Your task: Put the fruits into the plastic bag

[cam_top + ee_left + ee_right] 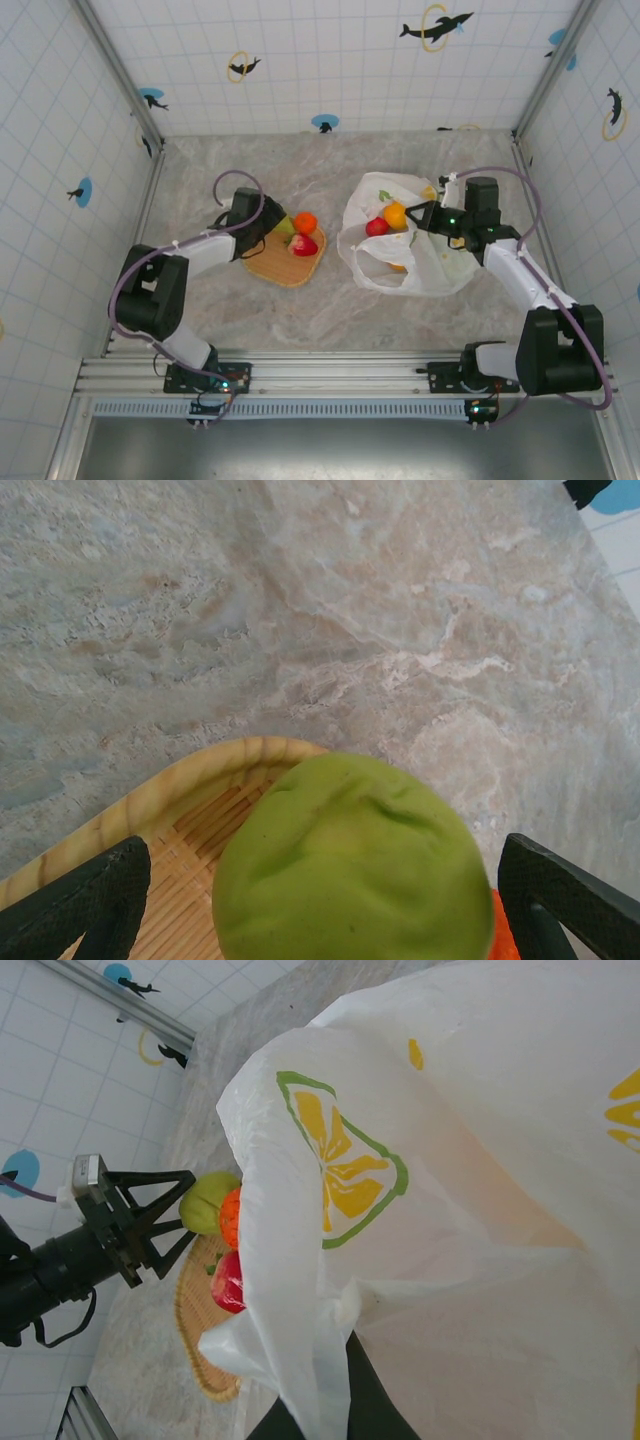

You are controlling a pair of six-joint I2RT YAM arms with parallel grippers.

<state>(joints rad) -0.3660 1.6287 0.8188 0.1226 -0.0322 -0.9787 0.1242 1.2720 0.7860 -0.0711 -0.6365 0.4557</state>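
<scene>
three fruits sat on the woven mat (282, 268): green fruit (283, 226), orange fruit (305, 221), red fruit (303, 245), all bunched at its far side. left gripper (322, 910) was right over the green fruit, fingers (90, 900) spread wide, one each side, not touching it, holding nothing. read that as the approach for a pick, jaws set wide bc the fruit nearly filled the gap.

over to the right: plastic bag (420, 265) lay on the table (200, 300) just beside the mat, mouth turned toward the left arm. right gripper (418, 217) was at the bag's far rim, film draped over it in the wrist view. prob propping the mouth open so fruit could drop in w/o snagging. its fingers were shut, pinching the rim.

inside the mouth: two in, a second red fruit (377, 227) and a yellow-orange fruit (395, 214), touching. maybe more deeper down, film too cloudy to say. task partly done by my read, 3 on the mat to go.
</scene>
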